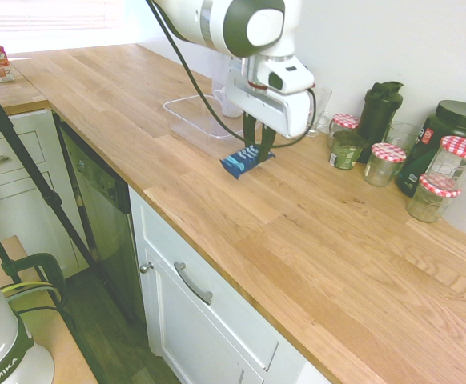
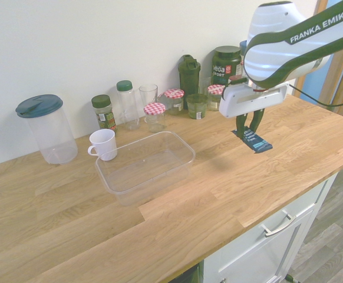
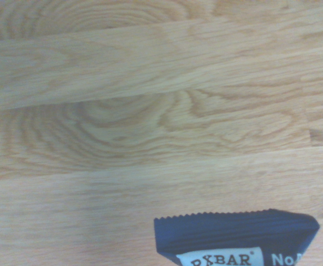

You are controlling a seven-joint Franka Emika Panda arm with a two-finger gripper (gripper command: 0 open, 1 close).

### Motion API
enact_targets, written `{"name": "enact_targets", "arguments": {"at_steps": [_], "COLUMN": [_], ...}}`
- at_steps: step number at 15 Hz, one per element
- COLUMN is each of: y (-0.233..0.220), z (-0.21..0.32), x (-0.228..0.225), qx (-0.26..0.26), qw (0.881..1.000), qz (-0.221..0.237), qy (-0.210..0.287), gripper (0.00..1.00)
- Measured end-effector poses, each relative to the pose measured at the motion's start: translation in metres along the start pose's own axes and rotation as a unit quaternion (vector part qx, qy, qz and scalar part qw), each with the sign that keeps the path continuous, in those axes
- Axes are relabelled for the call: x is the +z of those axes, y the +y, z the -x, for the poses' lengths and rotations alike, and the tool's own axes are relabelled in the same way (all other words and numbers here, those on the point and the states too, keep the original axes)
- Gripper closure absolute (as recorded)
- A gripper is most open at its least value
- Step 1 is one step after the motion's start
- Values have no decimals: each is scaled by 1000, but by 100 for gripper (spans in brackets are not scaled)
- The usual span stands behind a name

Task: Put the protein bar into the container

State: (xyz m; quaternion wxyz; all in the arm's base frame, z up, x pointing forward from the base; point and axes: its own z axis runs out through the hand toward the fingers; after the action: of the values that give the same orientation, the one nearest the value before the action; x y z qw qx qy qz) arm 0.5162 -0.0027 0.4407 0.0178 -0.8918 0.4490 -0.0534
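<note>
Pincer (image 2: pixel 248 131) clamps protein bar (image 2: pixel 255 142), seemingly clear of the countertop (image 2: pixel 218 177).

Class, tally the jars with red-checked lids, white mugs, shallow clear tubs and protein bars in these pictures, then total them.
Jars with red-checked lids: 5
White mug: 1
Shallow clear tub: 1
Protein bar: 1
Total: 8

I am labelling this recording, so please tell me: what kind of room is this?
Most likely a kitchen: a long wooden countertop over white cabinet drawers with metal handles, and glass jars with red-checked lids standing along the wall.
</note>
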Motion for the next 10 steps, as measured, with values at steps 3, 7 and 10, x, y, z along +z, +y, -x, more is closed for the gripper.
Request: {"name": "enact_targets", "arguments": {"at_steps": [3,7,10], "y": [-27,-61,-95], "z": [51,96,122], "x": [-23,-43,-63], "qx": [-9,-15,-14], "qw": [1000,1000,1000], "qz": [-7,-11,-13], "qy": [6,12,21], "gripper": [100,100,100]}}
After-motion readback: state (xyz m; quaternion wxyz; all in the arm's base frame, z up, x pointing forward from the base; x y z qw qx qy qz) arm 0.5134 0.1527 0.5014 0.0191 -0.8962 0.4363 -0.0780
